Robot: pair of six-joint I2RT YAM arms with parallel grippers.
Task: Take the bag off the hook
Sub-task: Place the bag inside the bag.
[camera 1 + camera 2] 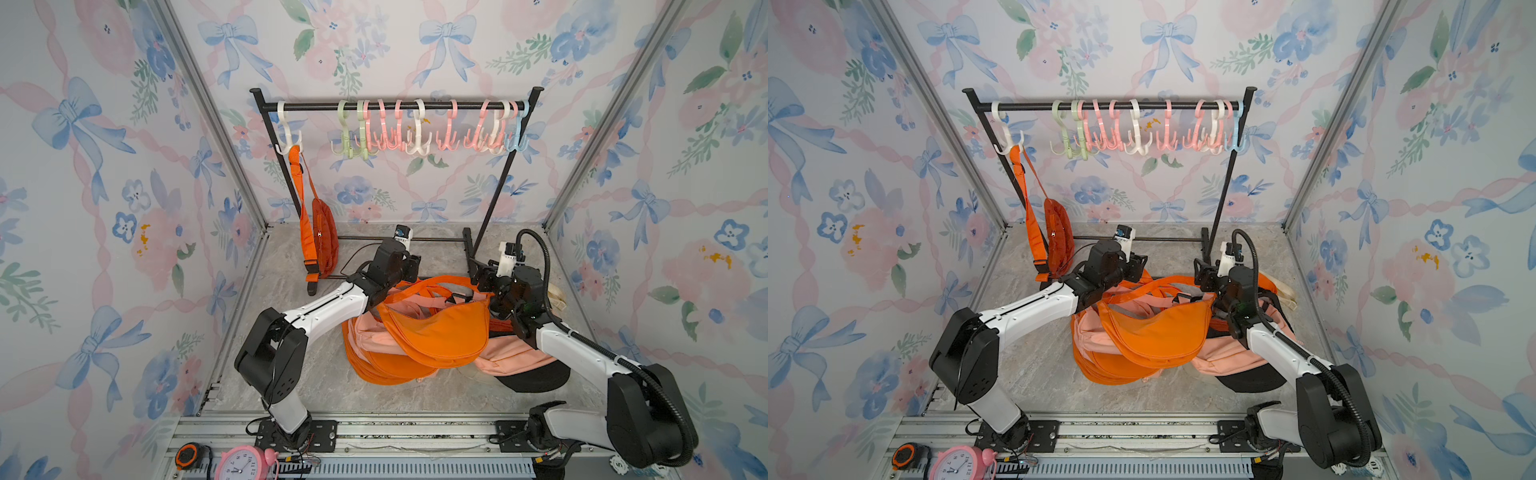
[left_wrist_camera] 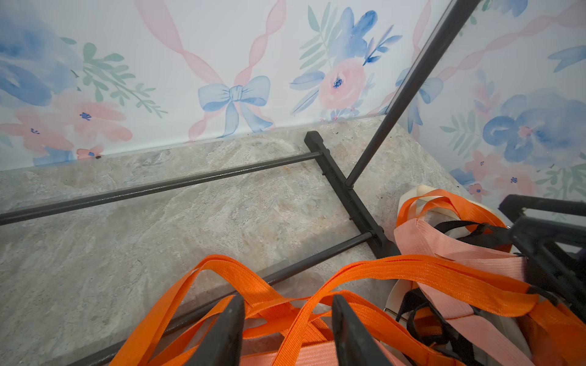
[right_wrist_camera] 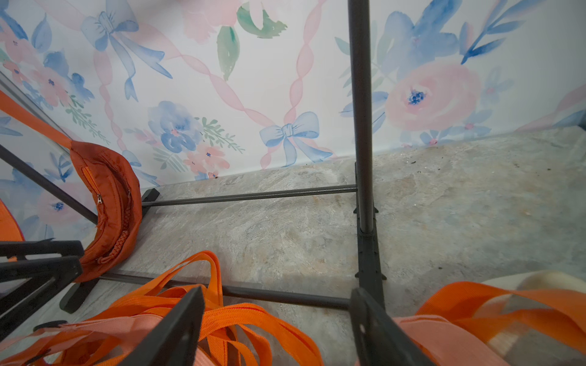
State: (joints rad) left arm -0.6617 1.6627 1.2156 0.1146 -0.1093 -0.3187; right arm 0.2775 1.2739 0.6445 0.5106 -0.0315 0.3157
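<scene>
A dark orange sling bag (image 1: 325, 239) (image 1: 1059, 237) hangs by its strap from a white hook (image 1: 287, 139) at the left end of the black rack (image 1: 395, 106). In the right wrist view the bag (image 3: 107, 206) sits low beside the rack's leg. My left gripper (image 1: 415, 266) (image 2: 287, 317) is open over loose orange straps (image 2: 364, 272) of a pile of bags, to the right of the hanging bag. Across the pile, my right gripper (image 1: 478, 276) (image 3: 276, 317) stands open above more straps (image 3: 241, 317), gripping nothing.
The pile (image 1: 440, 332) of orange and peach bags lies mid-floor, with a black cap (image 1: 536, 378) at its right. Several empty coloured hooks (image 1: 415, 129) hang along the rail. The rack's base bars (image 2: 342, 187) (image 3: 367, 253) run just beyond both grippers. A pink clock (image 1: 241, 463) and a tape measure (image 1: 189, 455) sit on the front rail.
</scene>
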